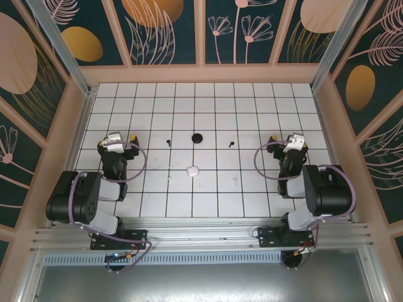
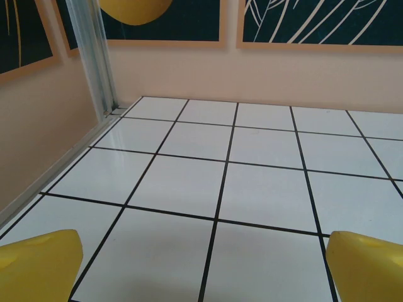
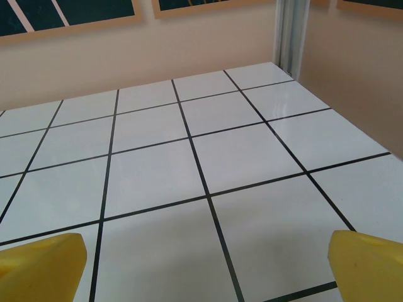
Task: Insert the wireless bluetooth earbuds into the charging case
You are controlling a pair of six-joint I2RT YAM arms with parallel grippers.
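Both arms sit folded back at the near edge of the white tiled table (image 1: 252, 107), one on each side, with the work laid out between them. The left gripper (image 1: 119, 138) hangs over the left-hand tiles with its jaws spread wide and nothing between them; in its wrist view the two yellow fingers (image 2: 38, 264) stand at the far corners of the picture, with bare tile between. The right gripper (image 1: 288, 139) mirrors it on the other side, also gaping and empty, its yellow fingers (image 3: 41, 264) just as far apart over bare tile. In the middle of the table lies the black case (image 1: 197, 137), a small rounded thing, and nearer the arms, well apart from it, the white case (image 1: 192, 170); from up here I cannot tell whether either lid is up. A black earbud (image 1: 168, 141) lies on the left arm's side of the black case, and a second black earbud (image 1: 231, 144) lies on the right arm's side, neither touching it. A white earbud (image 1: 234, 180) lies loose on a tile near the white case on the right arm's side, and a second white earbud (image 1: 170, 178), faint against the tile, lies on the left arm's side. All four are out on the tiles.
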